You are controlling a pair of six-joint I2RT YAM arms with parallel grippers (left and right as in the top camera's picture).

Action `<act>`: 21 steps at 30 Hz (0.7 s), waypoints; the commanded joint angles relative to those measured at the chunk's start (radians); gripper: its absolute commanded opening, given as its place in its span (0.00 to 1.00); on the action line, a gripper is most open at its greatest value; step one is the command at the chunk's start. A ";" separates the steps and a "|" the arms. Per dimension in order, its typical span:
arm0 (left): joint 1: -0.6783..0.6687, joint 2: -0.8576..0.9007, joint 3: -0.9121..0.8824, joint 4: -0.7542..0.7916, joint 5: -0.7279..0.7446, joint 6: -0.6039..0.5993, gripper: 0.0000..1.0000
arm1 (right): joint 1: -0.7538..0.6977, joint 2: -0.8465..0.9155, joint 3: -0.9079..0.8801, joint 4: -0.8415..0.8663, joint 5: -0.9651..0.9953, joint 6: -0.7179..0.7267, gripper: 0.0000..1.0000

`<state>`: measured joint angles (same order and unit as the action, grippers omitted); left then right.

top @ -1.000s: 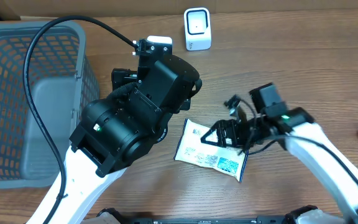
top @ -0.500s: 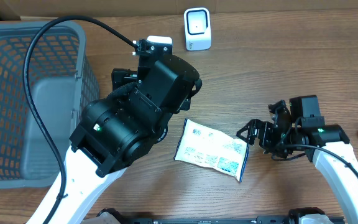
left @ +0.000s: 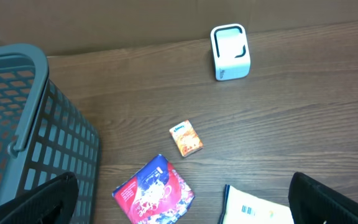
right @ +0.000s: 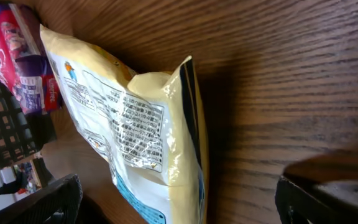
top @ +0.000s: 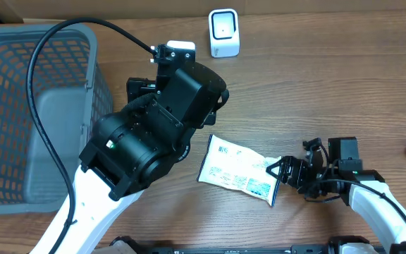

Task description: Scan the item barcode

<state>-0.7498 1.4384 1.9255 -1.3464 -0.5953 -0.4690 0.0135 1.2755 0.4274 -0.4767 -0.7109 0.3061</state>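
Currently the packet (top: 237, 169) lies flat on the surface, print panel up. Its long axis runs toward the right arm's fingers (top: 285, 166), which stand spread just beside the packet's end and grip nothing. The left arm's fingers (left: 39, 200), also spread and empty, sit farther from the packet, whose print is too small to read.

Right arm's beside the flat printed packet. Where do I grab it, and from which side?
Take the packet by the sealed end seam facing the open right hand, coming in low from that side. The packet lies flat on the table, but this seam appears raised off the wood, likely giving a thin lip to pinch.
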 commanded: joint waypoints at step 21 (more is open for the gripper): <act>0.005 0.000 0.014 0.004 -0.013 0.001 1.00 | 0.148 0.441 0.072 0.289 -0.129 0.000 0.23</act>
<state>-0.7498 1.4384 1.9255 -1.3460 -0.5953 -0.4690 0.1513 1.6688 0.5255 -0.1677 -0.9661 0.3099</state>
